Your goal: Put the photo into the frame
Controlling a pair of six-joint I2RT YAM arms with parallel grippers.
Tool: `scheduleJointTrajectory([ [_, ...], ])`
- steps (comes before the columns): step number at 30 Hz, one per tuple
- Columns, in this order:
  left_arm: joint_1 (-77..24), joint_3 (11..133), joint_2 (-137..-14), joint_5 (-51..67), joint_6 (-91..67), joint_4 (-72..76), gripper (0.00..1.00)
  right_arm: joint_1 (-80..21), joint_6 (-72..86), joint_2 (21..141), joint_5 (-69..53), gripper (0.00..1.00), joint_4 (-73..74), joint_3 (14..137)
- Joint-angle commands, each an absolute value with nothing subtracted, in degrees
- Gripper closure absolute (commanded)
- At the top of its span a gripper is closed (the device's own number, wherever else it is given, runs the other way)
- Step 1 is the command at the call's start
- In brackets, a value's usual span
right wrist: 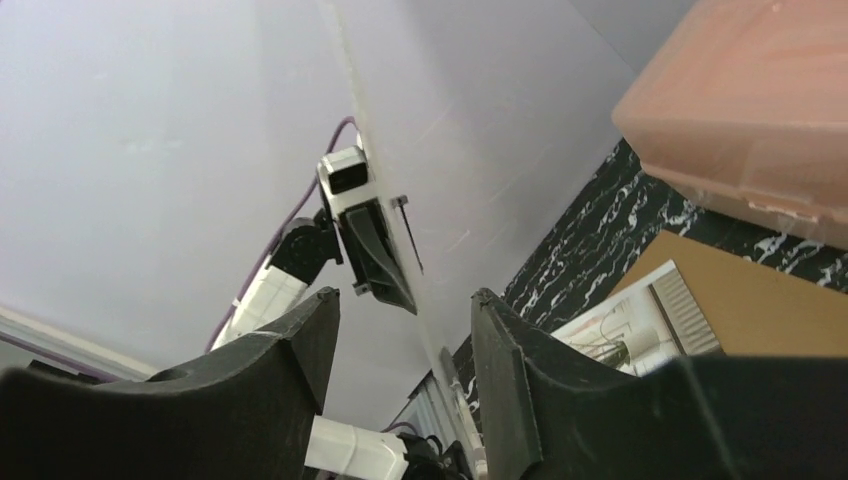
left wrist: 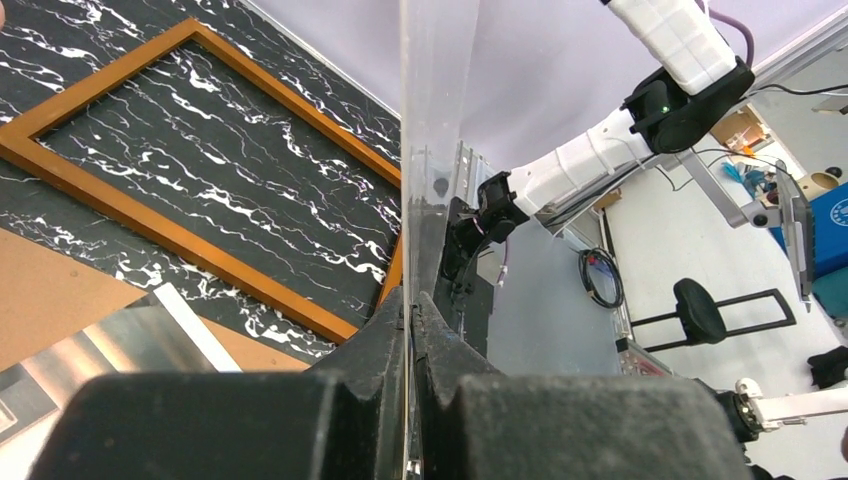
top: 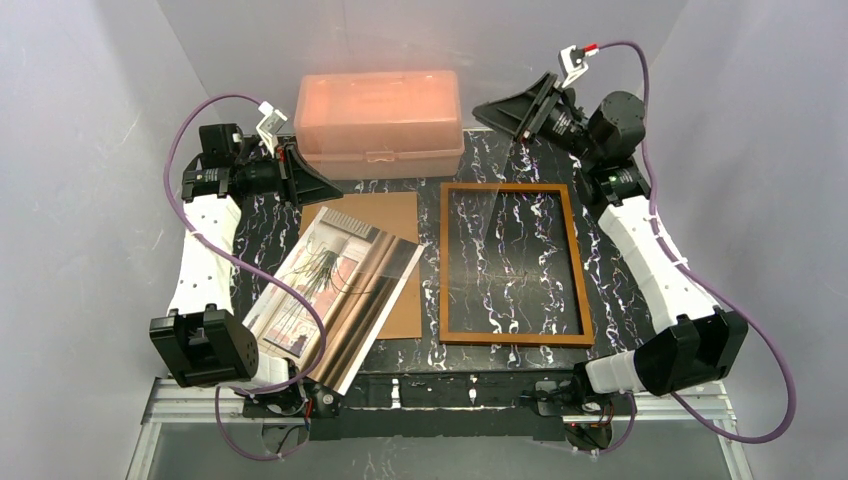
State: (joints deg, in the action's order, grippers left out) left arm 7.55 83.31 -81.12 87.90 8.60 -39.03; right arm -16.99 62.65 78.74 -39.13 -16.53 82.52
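Left gripper (left wrist: 412, 303) has its jaws clamped tight on the edge of a clear sheet (left wrist: 435, 100), held upright. Right gripper (right wrist: 405, 300) has its jaws apart, with the sheet's other edge running between them. The photo (top: 335, 290) lies face up, skewed across the brown board (top: 385, 210), just left of the frame (top: 443, 260). The frame's flat on the counter (top: 480, 165), marble showing through.

Overhead and close left-wrist views share the frame (top: 510, 262).

Upright clear sheet (left wrist: 435, 100), pink box (top: 378, 120) behind backing board (top: 385, 215)
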Motion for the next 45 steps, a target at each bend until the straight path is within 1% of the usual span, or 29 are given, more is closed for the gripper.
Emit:
scheduleJointTrajectory([
  [1, 7.73, 84.91, -78.56, 92.38, 5.98, -39.7, 1.0, -17.12, 62.35, 75.71, -39.66, 0.39, -19.25, 78.22],
  [4, 7.76, 85.52, -78.94, 92.63, 4.81, -39.72, 1.0, -17.07, 61.78, 75.04, -39.24, 0.36, -19.17, 74.7],
  [7, 7.76, 85.99, -79.28, 92.64, 4.04, -39.73, 1.0, -17.08, 61.44, 74.52, -38.67, 0.35, -19.43, 70.54],
  [9, 7.73, 86.23, -79.36, 92.45, 3.58, -39.76, 1.0, -17.06, 61.49, 74.05, -38.09, 0.37, -20.06, 67.48],
  [15, 7.73, 86.92, -80.72, 90.51, 0.51, -39.12, 1.0, -17.07, 62.14, 73.7, -37.33, 0.51, -22.21, 60.69],
  [17, 7.73, 86.61, -81.04, 89.49, -1.75, -37.79, 1.0, -17.13, 62.48, 73.74, -37.04, 0.5, -23.34, 58.91],
  [18, 7.73, 86.04, -80.99, 88.65, -4.03, -35.61, 1.0, -17.14, 63.09, 73.74, -37.13, 0.46, -24.46, 58.02],
  [19, 7.73, 84.54, -80.66, 87.45, -7.83, -30.99, 1.0, -17.11, 64.02, 73.86, -37.17, 0.44, -26.05, 57.03],
  [20, 7.73, 81.9, -79.66, 86.02, -14.4, -22.98, 1.0, -17.13, 65.17, 73.95, -37.18, 0.42, -27.79, 56.13],
  [21, 7.97, 77.79, -78.11, 83.71, -27.6, -9.23, 1.0, -17.06, 66.33, 74.18, -37.1, 0.4, -29.35, 55.17],
  [23, 9.48, 66.4, -74.79, 76.57, -53.54, 26.14, 1.0, -17.08, 68.69, 74.91, -37.26, 0.39, -32.53, 53.53],
  [24, 10.14, 62.58, -74.37, 73.42, -60.6, 36.94, 1.0, -17.21, 70.04, 75.34, -37.39, 0.39, -34.44, 52.61],
  [25, 10.34, 61.67, -74.95, 72.15, -64.09, 40.66, 1.0, -17.24, 71.45, 75.65, -37.39, 0.39, -36.51, 51.62],
  [28, 10.15, 62.76, -77.82, 70.7, -69.05, 42.8, 1.0, -17.38, 73.21, 76.09, -37.01, 0.38, -38.6, 50.21],
  [34, 10.14, 61.38, -76.99, 67.11, -69.46, 43.33, 1.0, -18.89, 71.74, 77.19, -36.42, 0.31, -37.8, 50.97],
  [36, 10.12, 61.05, -76.56, 65.91, -69.91, 43.34, 1.0, -19.92, 71.79, 78.1, -35.92, 0.3, -38.43, 50.89],
  [40, 10.02, 60.92, -76.77, 66.01, -71.89, 45.08, 1.0, -22.36, 72.52, 80.2, -35.19, 0.31, -41.09, 51.66],
  [45, 10.09, 60.07, -76.63, 64.88, -72.8, 45.44, 1.0, -24.75, 74.12, 81.49, -34.65, 0.38, -44.14, 52.42],
])
